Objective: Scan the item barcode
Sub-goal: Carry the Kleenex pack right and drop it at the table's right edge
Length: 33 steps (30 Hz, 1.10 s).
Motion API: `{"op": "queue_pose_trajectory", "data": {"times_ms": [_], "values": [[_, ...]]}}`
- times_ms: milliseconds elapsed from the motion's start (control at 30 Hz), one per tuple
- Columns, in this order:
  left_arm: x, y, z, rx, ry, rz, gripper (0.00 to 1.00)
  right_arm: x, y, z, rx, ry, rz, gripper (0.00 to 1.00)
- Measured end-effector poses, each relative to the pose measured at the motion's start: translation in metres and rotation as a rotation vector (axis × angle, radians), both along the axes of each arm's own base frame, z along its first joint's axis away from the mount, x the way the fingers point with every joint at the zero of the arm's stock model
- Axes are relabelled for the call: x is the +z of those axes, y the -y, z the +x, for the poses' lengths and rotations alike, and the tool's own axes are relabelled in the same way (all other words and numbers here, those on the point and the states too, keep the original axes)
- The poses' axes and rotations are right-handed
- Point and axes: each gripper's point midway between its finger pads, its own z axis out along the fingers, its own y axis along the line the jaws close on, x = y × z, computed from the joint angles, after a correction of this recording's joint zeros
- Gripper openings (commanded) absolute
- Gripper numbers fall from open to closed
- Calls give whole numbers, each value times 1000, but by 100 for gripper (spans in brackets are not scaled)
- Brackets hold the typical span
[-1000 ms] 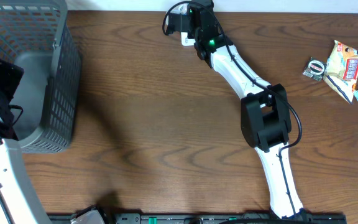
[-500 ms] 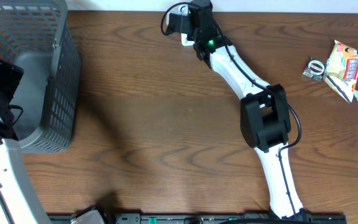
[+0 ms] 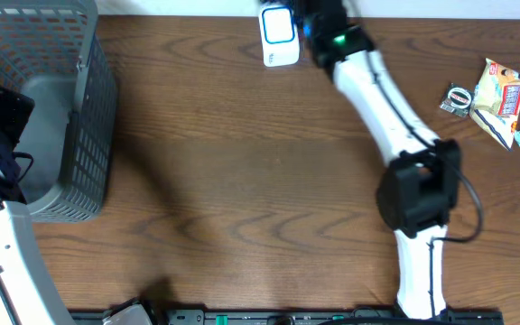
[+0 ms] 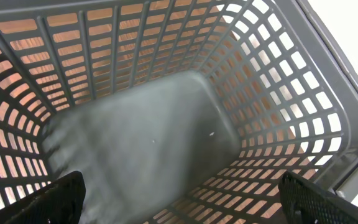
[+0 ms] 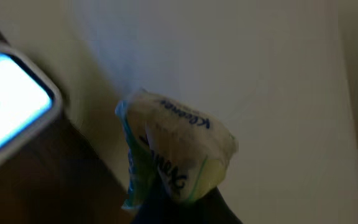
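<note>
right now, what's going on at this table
The right hand is shut on a small tissue pack and holds it up beside the white scanner, whose blue window is lit, at the far edge of the table. The left hand hangs open over the grey basket, holding nothing. A few more packets lie at the right side of the table, away from both arms.

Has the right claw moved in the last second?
Yes. Overhead, the right claw, gripping a Kleenex pack, has swung toward the picture's right, off the barcode scanner it was covering; the scanner's lit screen now shows.
</note>
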Motion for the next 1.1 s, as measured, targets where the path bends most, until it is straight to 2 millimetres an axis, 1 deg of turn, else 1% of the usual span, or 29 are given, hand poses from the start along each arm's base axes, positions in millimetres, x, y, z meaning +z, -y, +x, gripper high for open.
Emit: {"op": "queue_pose_trajectory", "data": {"times_ms": [33,67,100,133,200,233,267,300,333,367,433,500,567,633,700,733,767,833,900,1033,1100], "values": [[0,0,0,0,0,0,98,1,24,-3,-60,-33,20,1],[0,0,0,0,0,0,98,-3,47,-7,-113,-72,36,1],[0,0,0,0,0,0,98,-10,63,-10,-155,-109,49,1],[0,0,0,0,0,0,98,-19,89,-15,-219,-157,70,2],[0,0,0,0,0,0,98,-43,146,-26,-367,-249,118,2],[0,0,0,0,0,0,98,-58,178,-36,-459,-306,155,2],[0,0,0,0,0,0,98,-62,189,-39,-490,-319,169,2],[0,0,0,0,0,0,98,-72,221,-48,-587,-346,231,4],[0,0,0,0,0,0,98,-79,247,-57,-669,-361,294,4],[0,0,0,0,0,0,98,-84,265,-62,-723,-369,354,2],[0,0,0,0,0,0,98,-94,295,-73,-803,-390,520,2],[0,0,0,0,0,0,98,-103,312,-80,-855,-401,636,2],[0,0,0,0,0,0,98,-117,327,-89,-918,-414,738,2],[0,0,0,0,-1,0,98,-131,337,-95,-964,-418,800,14],[0,0,0,0,0,0,98,-142,344,-102,-999,-429,837,37],[0,0,0,0,0,0,98,-149,347,-105,-1017,-432,851,54],[0,0,0,0,-1,0,98,-153,349,-107,-1028,-435,861,66],[0,0,0,0,0,0,98,-165,351,-114,-1053,-454,872,75],[0,0,0,0,0,0,98,-170,351,-117,-1066,-464,878,86],[0,0,0,0,0,0,98,-169,350,-115,-1064,-457,890,94],[0,0,0,0,0,0,98,-163,347,-115,-1054,-452,889,99]]}}
